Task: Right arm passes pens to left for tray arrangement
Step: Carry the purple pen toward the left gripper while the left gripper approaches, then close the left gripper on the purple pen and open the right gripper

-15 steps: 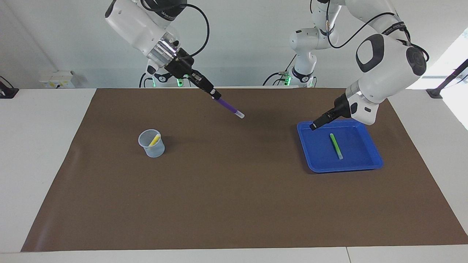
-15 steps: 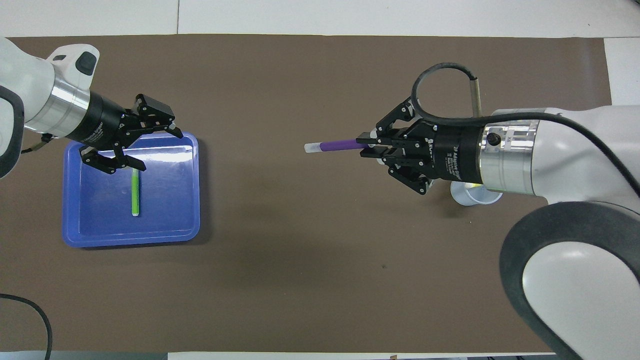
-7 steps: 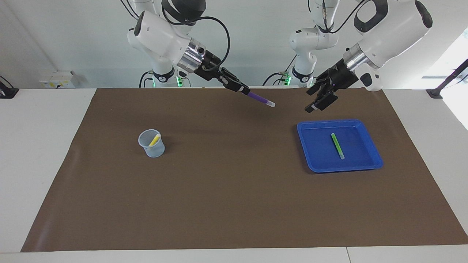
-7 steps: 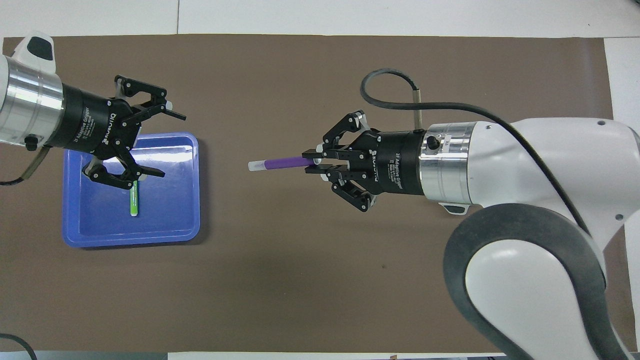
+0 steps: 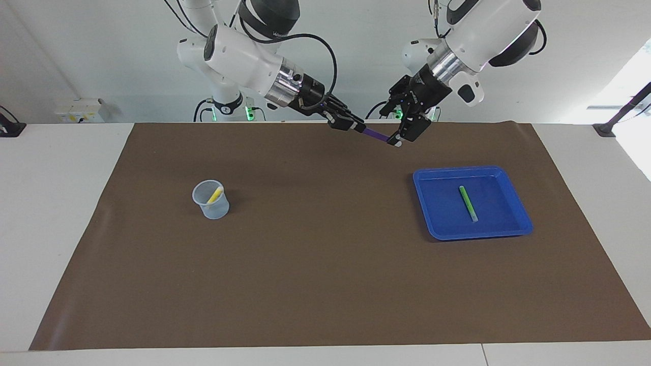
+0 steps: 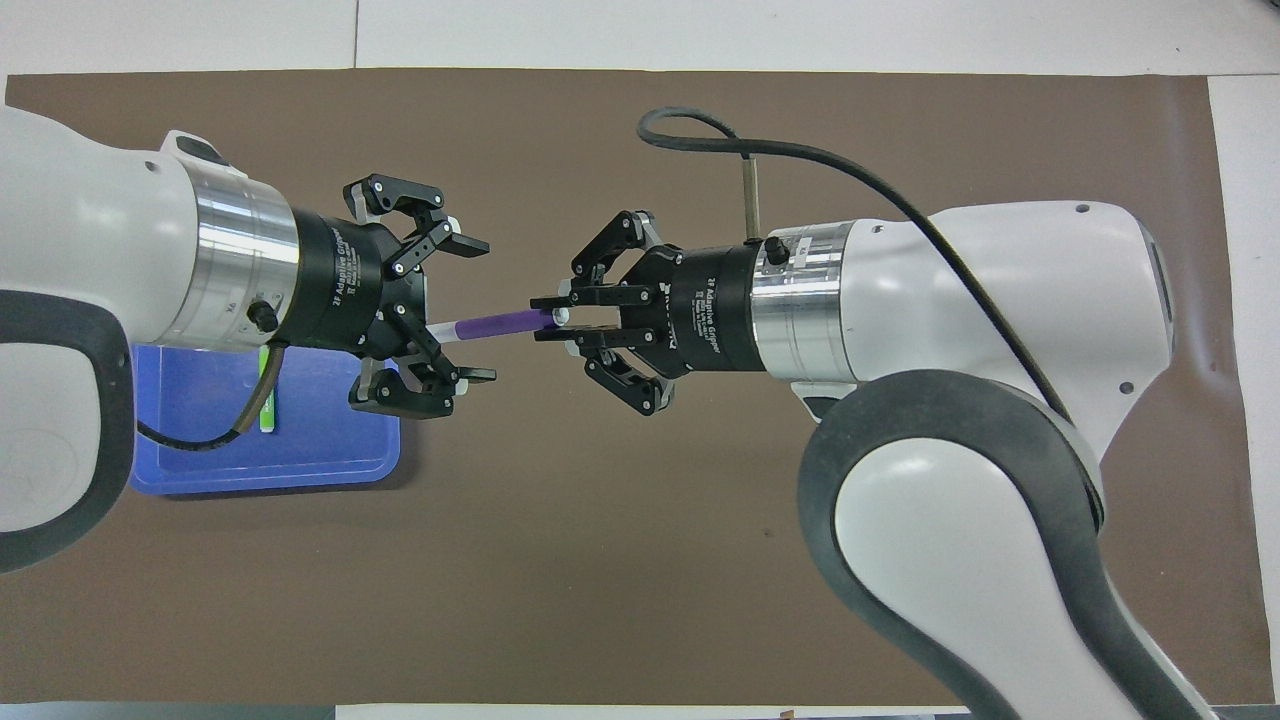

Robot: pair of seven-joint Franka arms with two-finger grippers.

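Fingers of the left gripper [image 6: 473, 310], spread wide, now bracket the purple pen [image 6: 500, 324] that the right gripper [image 6: 548, 318] clamps over mid-table. Handover is imminent (a second ago they were well apart); the green pen [image 5: 468, 203] already lies in the tray [image 5: 519, 223].

white table [image 5: 61, 203] bears brown mat [image 5: 325, 284]; on it, tray [image 5: 432, 226] and cup [image 5: 216, 208].
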